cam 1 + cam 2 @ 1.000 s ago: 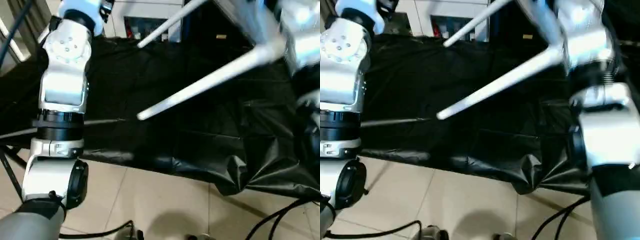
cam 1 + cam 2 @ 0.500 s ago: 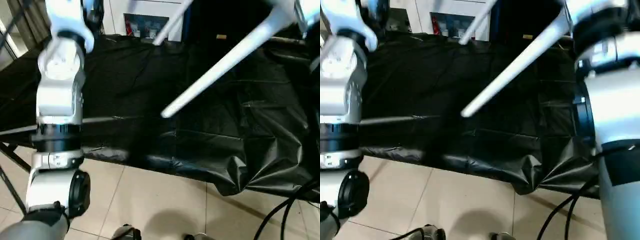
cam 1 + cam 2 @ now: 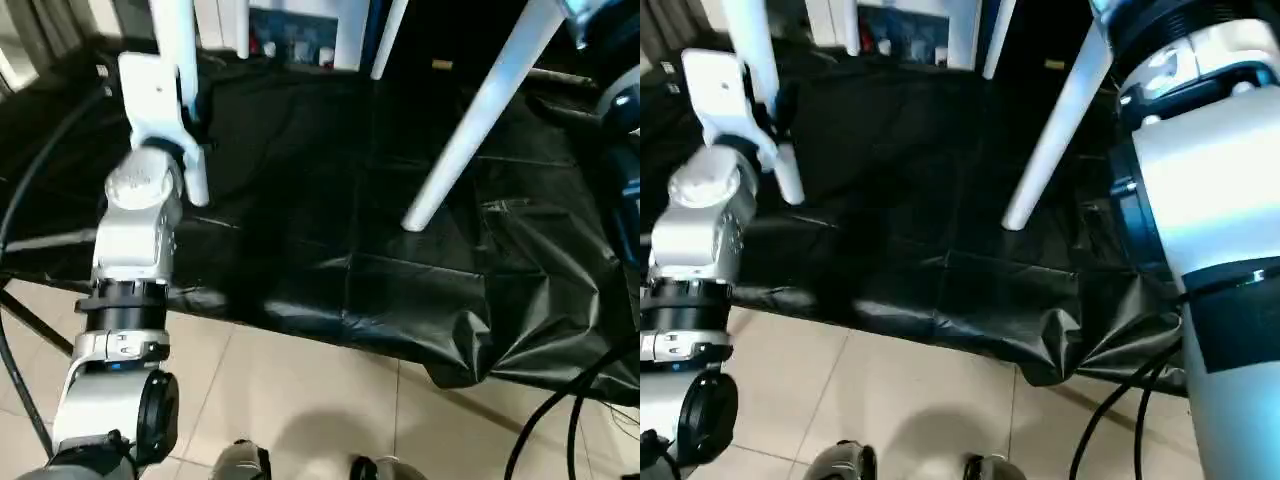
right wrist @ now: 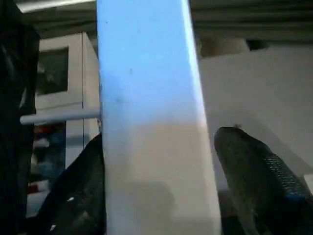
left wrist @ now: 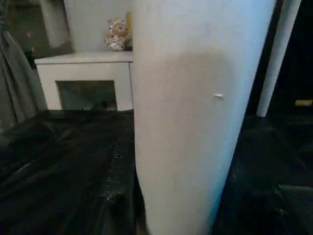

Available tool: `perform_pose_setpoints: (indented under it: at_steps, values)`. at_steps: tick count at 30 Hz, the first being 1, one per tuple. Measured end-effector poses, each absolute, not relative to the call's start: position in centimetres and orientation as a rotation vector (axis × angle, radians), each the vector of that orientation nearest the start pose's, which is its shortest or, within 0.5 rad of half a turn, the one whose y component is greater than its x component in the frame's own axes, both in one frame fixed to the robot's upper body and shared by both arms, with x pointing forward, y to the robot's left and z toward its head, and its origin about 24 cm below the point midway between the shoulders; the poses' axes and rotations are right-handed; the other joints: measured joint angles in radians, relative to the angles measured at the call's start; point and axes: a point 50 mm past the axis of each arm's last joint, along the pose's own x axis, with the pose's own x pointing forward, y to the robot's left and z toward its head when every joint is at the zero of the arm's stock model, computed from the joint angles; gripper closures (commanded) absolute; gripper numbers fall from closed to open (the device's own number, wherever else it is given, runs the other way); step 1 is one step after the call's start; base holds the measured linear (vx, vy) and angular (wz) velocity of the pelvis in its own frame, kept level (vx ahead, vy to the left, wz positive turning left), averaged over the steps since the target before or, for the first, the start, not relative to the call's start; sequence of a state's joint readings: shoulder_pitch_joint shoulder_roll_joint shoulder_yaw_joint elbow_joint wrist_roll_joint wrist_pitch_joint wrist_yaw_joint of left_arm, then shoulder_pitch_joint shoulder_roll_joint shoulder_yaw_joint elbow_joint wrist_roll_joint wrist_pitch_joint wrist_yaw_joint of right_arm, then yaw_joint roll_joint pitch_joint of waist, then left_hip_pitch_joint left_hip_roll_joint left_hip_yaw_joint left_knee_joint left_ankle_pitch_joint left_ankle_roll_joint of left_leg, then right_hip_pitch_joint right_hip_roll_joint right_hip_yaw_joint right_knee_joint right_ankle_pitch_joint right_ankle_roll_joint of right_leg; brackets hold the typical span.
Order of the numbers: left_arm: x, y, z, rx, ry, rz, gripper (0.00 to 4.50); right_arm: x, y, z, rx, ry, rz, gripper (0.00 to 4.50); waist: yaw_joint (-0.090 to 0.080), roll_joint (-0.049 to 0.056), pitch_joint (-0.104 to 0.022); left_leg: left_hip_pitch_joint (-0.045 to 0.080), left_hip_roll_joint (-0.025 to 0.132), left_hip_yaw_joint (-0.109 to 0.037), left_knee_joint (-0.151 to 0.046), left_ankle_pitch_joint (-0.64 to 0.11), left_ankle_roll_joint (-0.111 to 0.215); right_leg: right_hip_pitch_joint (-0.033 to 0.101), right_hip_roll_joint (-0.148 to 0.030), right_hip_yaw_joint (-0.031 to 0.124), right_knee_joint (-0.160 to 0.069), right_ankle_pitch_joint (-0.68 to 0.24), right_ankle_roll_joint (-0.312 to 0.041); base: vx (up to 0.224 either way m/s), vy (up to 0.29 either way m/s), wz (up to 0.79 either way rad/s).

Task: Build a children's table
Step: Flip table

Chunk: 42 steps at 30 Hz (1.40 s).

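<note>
Four white tubular legs of the children's table hang over the black-covered bench, all running out of the top of the head views. One leg passes my left gripper at the left; in the left wrist view this leg stands very close. A long leg slants down at the right, its end just above the sheet. Two more legs stand further back. My right gripper has the edge of the white tabletop between its black fingers, with a thin gap on one side.
A creased black sheet covers the bench, and its front edge hangs over the tiled floor. A white cabinet with a plush toy on top stands behind. Black cables trail at the lower right and at the left.
The long leg has swung from a shallow slant to nearly upright, its end moving right. My left arm has turned and a leg now runs past its gripper. The head view has barely shifted.
</note>
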<state>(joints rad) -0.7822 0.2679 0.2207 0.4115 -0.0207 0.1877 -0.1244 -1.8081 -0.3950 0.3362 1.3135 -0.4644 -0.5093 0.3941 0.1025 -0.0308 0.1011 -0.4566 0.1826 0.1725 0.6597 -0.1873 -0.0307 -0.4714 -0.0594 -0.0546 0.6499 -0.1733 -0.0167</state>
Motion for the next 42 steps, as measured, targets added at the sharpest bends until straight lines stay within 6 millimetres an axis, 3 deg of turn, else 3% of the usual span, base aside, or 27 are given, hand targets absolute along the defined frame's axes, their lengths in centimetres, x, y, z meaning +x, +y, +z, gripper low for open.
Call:
perform_pose_setpoints:
  at_steps: [8,13,17,20,21,25,26,29,35,38,39,42]
  values:
    - [37.6,21.8,18.8,0.162,-0.213,0.035,2.81,37.6,-7.6,40.9,-1.233,-0.775,0.523,0.59,-0.004,-0.002,0.001,-0.001,0.001,0.001,0.004,-0.002,0.003,0.0,0.0,0.0,0.0,0.0,-0.001,0.0,0.0,0.0]
    - [37.6,22.3,17.7,0.144,-0.185,0.03,2.81,37.5,-7.9,39.6,-1.15,-0.819,0.608,0.59,-0.007,-0.004,0.0,0.0,0.003,0.002,0.007,-0.002,0.003,0.001,0.0,0.0,0.004,0.0,-0.001,0.0,0.0,0.0]
    - [37.6,22.8,16.9,0.141,-0.164,0.037,2.81,37.1,-7.8,37.7,-1.025,-0.954,0.667,0.59,-0.013,-0.005,-0.002,0.004,0.004,0.004,0.01,-0.002,0.003,0.003,0.0,0.001,0.009,0.001,-0.001,0.0,0.0,0.0]
    - [37.6,23.1,16.6,0.143,-0.153,0.043,2.81,36.1,-7.3,38.3,-0.973,-1.061,0.701,0.59,-0.017,-0.006,-0.002,0.009,0.005,0.005,0.012,-0.004,-0.002,0.005,0.0,0.002,0.014,0.001,-0.002,0.0,0.0,0.0]
    - [37.7,23.1,16.4,0.142,-0.146,0.043,2.81,35.8,-7.1,38.3,-0.951,-1.1,0.714,0.59,-0.019,-0.006,-0.002,0.017,0.006,0.005,0.011,-0.005,-0.004,0.012,0.0,0.002,0.014,0.001,-0.002,0.0,0.0,0.0]
    - [37.8,23.8,15.6,0.153,-0.111,0.054,2.81,35.5,-6.1,36.2,-0.835,-1.159,0.778,0.59,-0.036,-0.006,-0.002,0.039,0.007,0.005,0.008,-0.006,-0.006,0.031,0.0,0.002,0.012,0.0,-0.001,0.0,0.0,0.0]
    - [37.8,23.9,15.6,0.155,-0.108,0.052,2.25,35.5,-6.1,35.8,-0.825,-1.151,0.789,0.59,-0.04,-0.006,-0.002,0.039,0.007,0.005,0.008,-0.006,-0.007,0.031,0.0,0.002,0.012,0.0,-0.001,0.0,0.0,0.0]
    - [37.8,24.6,15.4,0.22,-0.066,0.015,2.09,35.3,-6.2,34.7,-0.686,-1.174,0.801,0.59,-0.044,-0.006,-0.003,0.041,0.006,0.005,0.006,-0.004,-0.009,0.033,0.0,0.001,0.012,0.002,-0.003,0.0,0.0,0.0]
    - [37.7,24.5,14.0,0.263,0.002,-0.05,1.66,34.8,-6.7,29.2,-0.399,-1.04,0.871,0.59,-0.028,-0.007,-0.003,0.045,0.006,0.004,0.002,0.0,-0.014,0.037,0.0,0.0,0.011,0.005,-0.006,0.0,0.0,0.0]
    - [37.6,25.1,14.4,0.278,-0.011,-0.054,1.34,33.5,-7.2,23.8,-0.261,-0.857,0.927,0.59,-0.013,-0.006,-0.003,0.05,0.006,0.004,-0.004,0.001,-0.015,0.041,0.001,0.0,0.006,0.005,-0.006,0.0,0.0,0.0]
    - [37.5,25.3,14.6,0.286,-0.017,-0.051,1.26,33.3,-7.5,21.7,-0.228,-0.751,0.937,0.59,-0.012,-0.001,-0.003,0.047,0.006,0.004,-0.004,0.001,-0.016,0.039,0.001,-0.002,0.004,0.005,-0.006,0.0,0.0,0.0]
    - [37.3,25.9,14.8,0.292,-0.031,-0.043,1.17,32.3,-9.0,17.9,-0.193,-0.572,0.921,0.59,-0.01,0.007,-0.005,0.049,0.006,0.004,-0.009,0.001,-0.016,0.042,0.001,-0.003,-0.002,0.006,-0.006,0.0,0.0,0.0]
